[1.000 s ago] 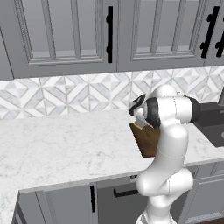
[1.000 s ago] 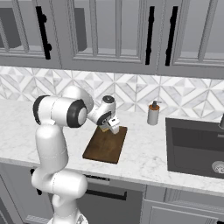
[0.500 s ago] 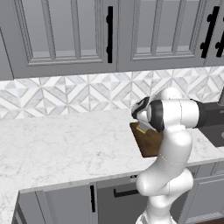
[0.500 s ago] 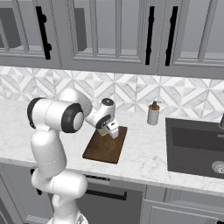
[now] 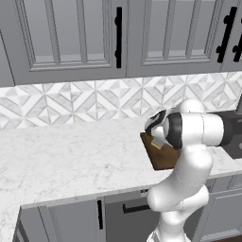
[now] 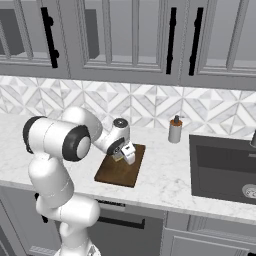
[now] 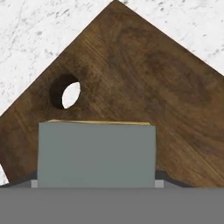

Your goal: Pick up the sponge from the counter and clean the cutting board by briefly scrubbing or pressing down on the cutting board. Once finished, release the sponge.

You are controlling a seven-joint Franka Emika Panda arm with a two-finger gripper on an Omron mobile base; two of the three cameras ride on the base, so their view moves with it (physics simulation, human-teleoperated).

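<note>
Over the last second the gripper [image 6: 123, 156] has moved across the cutting board [image 6: 112, 172] toward its front edge, so I'd say the scrubbing part is about to happen or just starting. The jaws are clamped on the sponge [image 7: 96, 153], grey side filling the hand view, right beside the board's hole [image 7: 65, 92]. The arm is folded tight, elbow bent, wrist angled down over the board's far end on the surface [image 6: 160, 185].

Grey upper cabinets [image 6: 125, 40] with black handles, geometric tiled backsplash [image 5: 71, 101], dark sink [image 6: 222, 167]
</note>
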